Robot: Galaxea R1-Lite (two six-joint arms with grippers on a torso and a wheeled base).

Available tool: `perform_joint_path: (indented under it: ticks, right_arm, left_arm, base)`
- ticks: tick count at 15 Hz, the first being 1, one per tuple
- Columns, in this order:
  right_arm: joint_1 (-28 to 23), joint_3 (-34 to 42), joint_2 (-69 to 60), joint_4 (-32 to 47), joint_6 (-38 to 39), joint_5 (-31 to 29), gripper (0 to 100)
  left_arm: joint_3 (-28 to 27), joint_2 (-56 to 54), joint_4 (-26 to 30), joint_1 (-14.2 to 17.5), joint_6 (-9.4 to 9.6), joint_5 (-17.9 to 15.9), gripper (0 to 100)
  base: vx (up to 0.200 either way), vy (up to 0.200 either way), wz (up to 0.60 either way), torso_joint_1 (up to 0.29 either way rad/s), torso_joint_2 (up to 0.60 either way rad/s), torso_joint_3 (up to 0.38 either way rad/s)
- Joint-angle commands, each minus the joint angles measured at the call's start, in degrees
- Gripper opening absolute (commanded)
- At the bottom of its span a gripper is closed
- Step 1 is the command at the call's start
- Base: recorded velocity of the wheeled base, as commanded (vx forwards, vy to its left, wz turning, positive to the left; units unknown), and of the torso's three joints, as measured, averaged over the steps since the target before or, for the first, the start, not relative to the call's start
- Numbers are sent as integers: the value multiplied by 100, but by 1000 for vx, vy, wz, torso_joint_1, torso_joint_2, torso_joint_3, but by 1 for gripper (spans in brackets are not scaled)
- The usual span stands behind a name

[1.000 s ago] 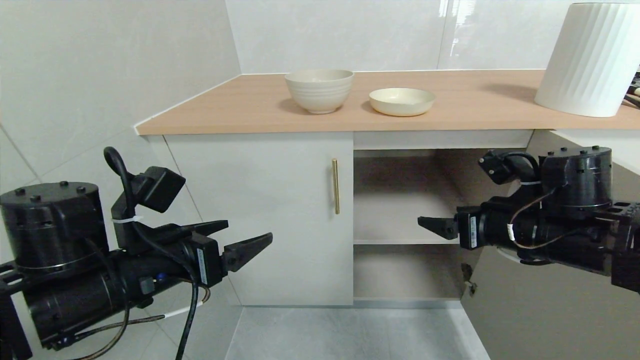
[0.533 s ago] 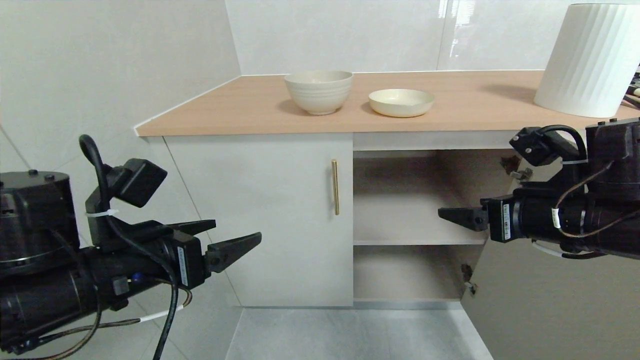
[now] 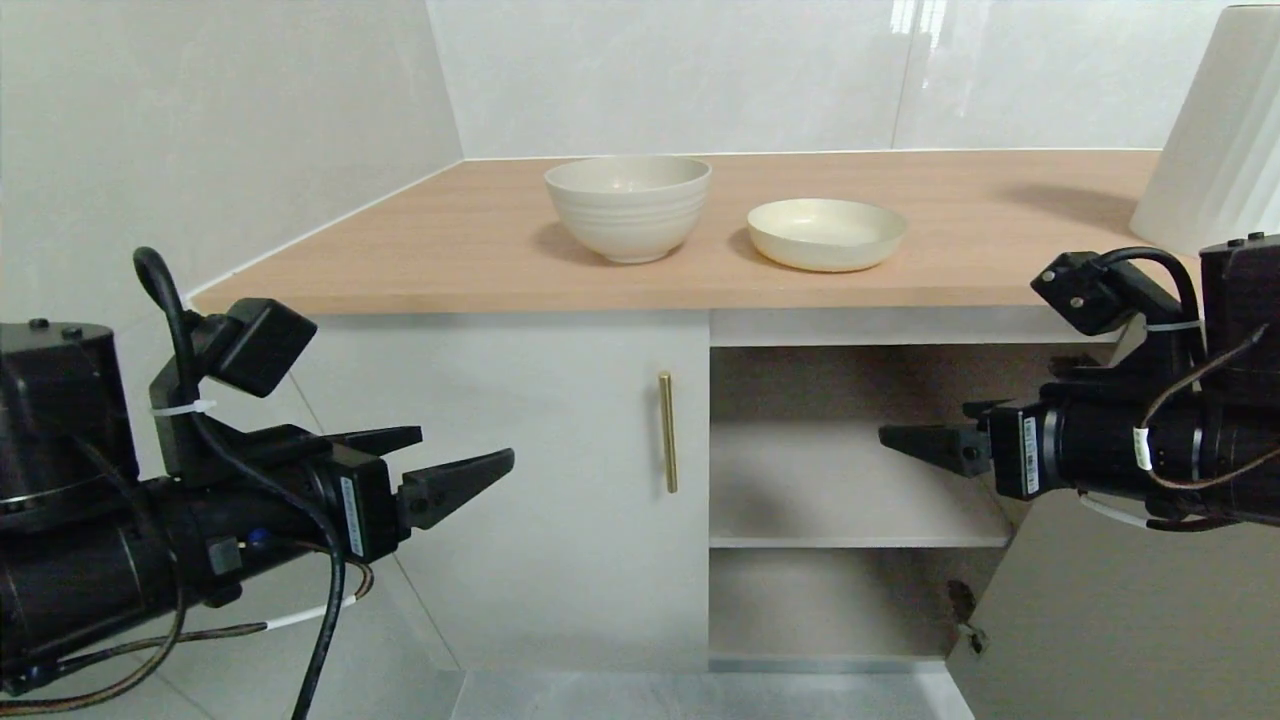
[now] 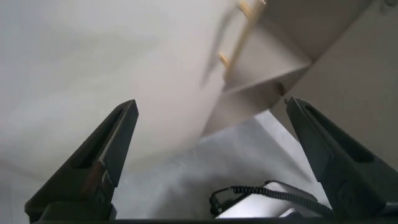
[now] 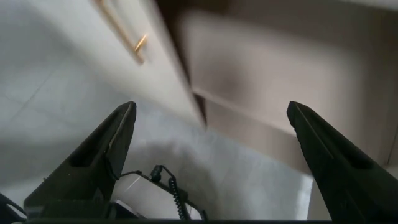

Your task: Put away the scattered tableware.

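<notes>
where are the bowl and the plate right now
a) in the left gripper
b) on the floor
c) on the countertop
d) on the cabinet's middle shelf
c: the bowl and the plate stand side by side, apart, on the countertop above the open cabinet.

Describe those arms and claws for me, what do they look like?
The left arm and right arm are black, built from thick round segments with bolt heads on top. Black cables loop over them, held by white ties. The left claw and right claw each have two tapering, pointed black fingers.
</notes>
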Motion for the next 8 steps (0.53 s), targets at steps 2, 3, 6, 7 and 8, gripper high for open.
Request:
perform_joint_path:
  ticks: [2,3,6,7,8]
  right_arm:
    - [9,73,-100,-19,-18,-7,100]
    - [9,109,-135,-28,-27,-7,100]
    - [9,109,-179,-28,-62,-7,100]
    - [26,144,-249,-19,-150,19,100]
    - [70,196,-355,-28,-291,19,100]
  left_arm:
    - [4,124,-18,1,-4,19,100]
    - [4,132,-18,1,5,19,100]
    - [-4,115,-27,1,-4,19,100]
    - [-4,115,-27,1,-4,19,100]
    - [-4,124,-36,1,-4,19,100]
  base:
    - [0,0,0,0,0,0]
    - [0,0,0,0,0,0]
    - [0,0,0,0,0,0]
    - [0,0,0,0,0,0]
    - [0,0,0,0,0,0]
